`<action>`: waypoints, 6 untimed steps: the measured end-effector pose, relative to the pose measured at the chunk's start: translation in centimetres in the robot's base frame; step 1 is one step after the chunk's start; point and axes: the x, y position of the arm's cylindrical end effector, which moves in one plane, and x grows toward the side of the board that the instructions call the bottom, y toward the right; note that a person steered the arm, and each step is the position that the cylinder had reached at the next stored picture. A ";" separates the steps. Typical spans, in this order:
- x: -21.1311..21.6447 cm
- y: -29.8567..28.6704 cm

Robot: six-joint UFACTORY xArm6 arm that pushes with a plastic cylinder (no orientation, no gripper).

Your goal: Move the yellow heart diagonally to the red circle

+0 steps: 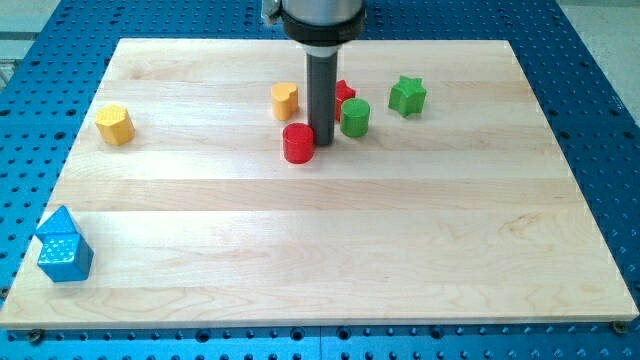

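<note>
My tip (322, 140), a bare rod holding nothing, sits beside the red circle (298, 143), with the yellow heart (284, 101) just up-left of it.

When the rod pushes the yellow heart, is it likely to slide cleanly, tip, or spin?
The yellow heart sits low and flat on the wooden board, so it probably slides rather than tips. Its lobed outline may make it rotate under an off-centre push. My tip rests beside the red circle.
</note>
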 end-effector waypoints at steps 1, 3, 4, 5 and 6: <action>0.2 4.6; -4.3 4.9; -1.9 1.1; -2.9 -3.5; -7.1 -5.0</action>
